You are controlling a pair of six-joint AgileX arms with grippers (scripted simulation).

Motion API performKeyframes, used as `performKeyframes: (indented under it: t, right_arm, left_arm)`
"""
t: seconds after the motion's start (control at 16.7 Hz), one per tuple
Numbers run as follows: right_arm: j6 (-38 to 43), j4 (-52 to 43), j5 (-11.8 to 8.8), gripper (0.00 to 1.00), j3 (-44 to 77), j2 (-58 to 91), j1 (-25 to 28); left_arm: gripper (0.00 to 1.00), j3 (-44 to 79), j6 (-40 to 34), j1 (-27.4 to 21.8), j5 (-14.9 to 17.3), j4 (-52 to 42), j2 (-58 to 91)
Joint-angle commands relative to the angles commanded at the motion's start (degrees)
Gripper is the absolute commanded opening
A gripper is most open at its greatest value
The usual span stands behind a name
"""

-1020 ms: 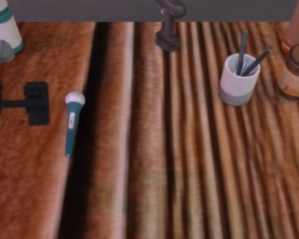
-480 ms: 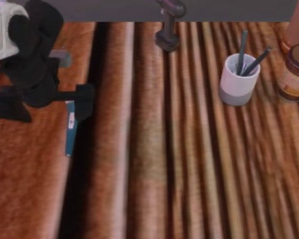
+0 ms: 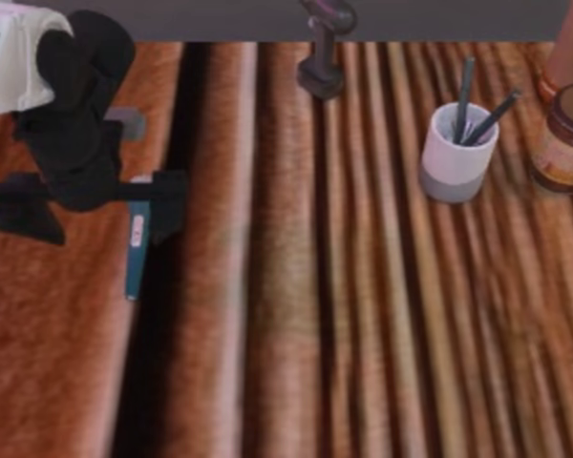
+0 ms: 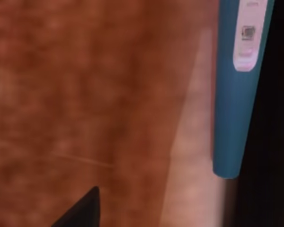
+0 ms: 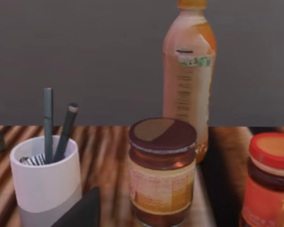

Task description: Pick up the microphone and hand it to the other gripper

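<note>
The microphone (image 3: 137, 250) lies on the wooden table at the left; only its teal handle with the white switch patch shows, and its head is hidden under my left arm. My left gripper (image 3: 94, 212) hangs open over the head end, its fingers spread wide to either side, with the handle just inside the right-hand finger (image 3: 169, 202). The left wrist view shows the teal handle (image 4: 235, 99) and one black fingertip (image 4: 83, 210) well apart from it. My right gripper is out of the top view; its wrist view shows one black fingertip (image 5: 83, 210) far to one side, holding nothing.
A white cup with dark pens (image 3: 456, 157) stands at the back right, beside a brown-lidded jar (image 3: 565, 143) and an orange bottle (image 3: 568, 52). A red-lidded jar (image 5: 270, 184) stands near them. A dark grey upright object (image 3: 320, 57) is at the back centre.
My left arm has swung in from the left and now covers the microphone's head and the white bottle. In the last half second it edged slightly right. The microphone has not moved.
</note>
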Motion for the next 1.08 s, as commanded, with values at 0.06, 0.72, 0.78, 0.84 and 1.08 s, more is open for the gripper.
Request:
performKeyframes:
  t: [0.06, 0.72, 0.78, 0.84, 1.08]
  right_arm:
    - [0.0, 0.0, 0.0, 1.00, 0.0, 0.0, 0.0]
    - [0.0, 0.0, 0.0, 1.00, 0.0, 0.0, 0.0]
    - [0.0, 0.0, 0.0, 1.00, 0.0, 0.0, 0.0]
    - [0.0, 0.0, 0.0, 1.00, 0.0, 0.0, 0.0]
    - [0.0, 0.0, 0.0, 1.00, 0.0, 0.0, 0.0]
  left_arm:
    - [1.00, -0.1, 0.0, 0.0, 0.0, 0.2, 0.1]
    - [1.00, -7.7, 0.6, 0.1, 0.1, 19.5, 12.0]
    - [1.00, -7.7, 0.6, 0.1, 0.1, 19.5, 12.0]
    - [1.00, -7.7, 0.6, 0.1, 0.1, 19.5, 12.0]
    - [0.77, -7.7, 0.6, 0.1, 0.1, 19.5, 12.0]
